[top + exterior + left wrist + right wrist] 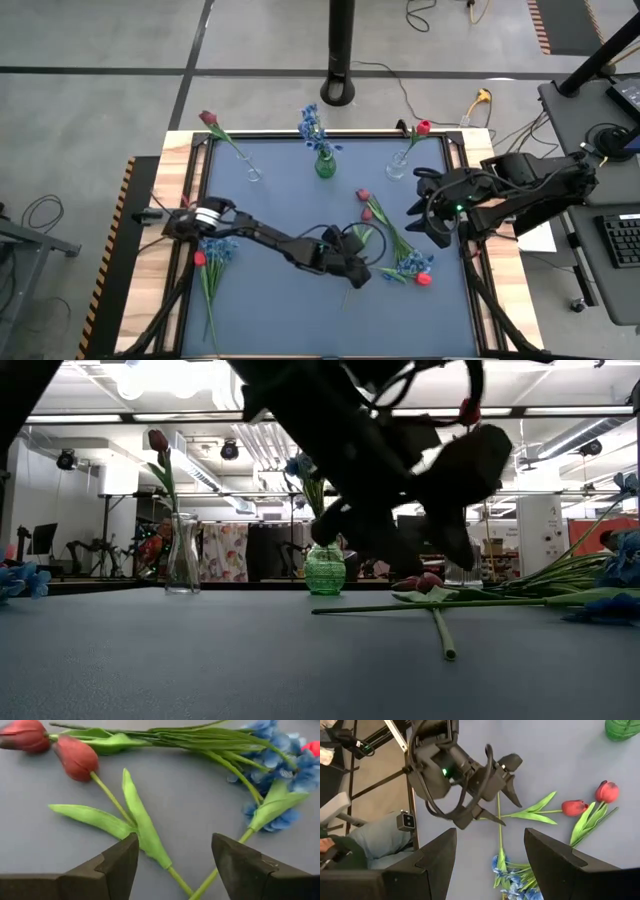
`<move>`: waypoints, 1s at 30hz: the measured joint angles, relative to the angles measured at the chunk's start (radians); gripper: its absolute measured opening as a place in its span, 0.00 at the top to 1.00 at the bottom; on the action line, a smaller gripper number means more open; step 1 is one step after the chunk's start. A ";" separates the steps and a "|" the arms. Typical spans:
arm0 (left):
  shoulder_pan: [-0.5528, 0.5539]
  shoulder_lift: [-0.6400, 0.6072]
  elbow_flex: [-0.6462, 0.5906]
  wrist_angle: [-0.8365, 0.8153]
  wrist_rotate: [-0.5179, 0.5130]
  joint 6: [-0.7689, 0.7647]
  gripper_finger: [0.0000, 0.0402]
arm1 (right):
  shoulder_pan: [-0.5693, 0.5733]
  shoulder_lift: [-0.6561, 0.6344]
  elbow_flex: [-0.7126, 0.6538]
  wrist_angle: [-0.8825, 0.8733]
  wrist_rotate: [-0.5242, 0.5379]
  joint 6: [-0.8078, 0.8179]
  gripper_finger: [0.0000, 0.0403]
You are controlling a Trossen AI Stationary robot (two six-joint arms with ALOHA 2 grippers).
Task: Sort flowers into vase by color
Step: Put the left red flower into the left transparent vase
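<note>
My left gripper (357,268) is open low over the mat's middle. Its fingers stand on either side of a dark red tulip's green stem (165,865); whether they touch it, I cannot tell. That tulip (76,758) lies flat on the mat beside a second one (22,735), and a blue sprig (280,750) lies close by. My right gripper (420,207) is open and empty, raised at the right. A clear vase (250,170) holds a maroon tulip, a green vase (325,165) holds blue blossoms, and a clear vase (397,166) holds a red tulip.
A loose pile of blue sprigs and a red tulip (412,268) lies to the right of my left gripper. More blue and red flowers (212,255) lie at the mat's left edge, under the left arm. A black pole base (338,92) stands beyond the far edge.
</note>
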 joint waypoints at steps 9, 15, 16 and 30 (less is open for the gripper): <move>0.025 0.027 0.011 -0.012 0.020 -0.007 0.44 | 0.000 0.000 -0.002 0.000 0.012 0.000 0.44; 0.037 0.043 0.002 -0.015 0.019 -0.006 0.50 | 0.000 0.000 -0.003 0.002 0.013 -0.001 0.44; 0.038 0.053 0.002 -0.008 0.018 -0.013 0.51 | 0.000 0.000 -0.003 0.003 0.014 -0.001 0.44; 0.039 0.083 0.004 -0.013 -0.017 -0.032 0.83 | 0.000 0.000 -0.008 0.006 0.034 -0.011 0.44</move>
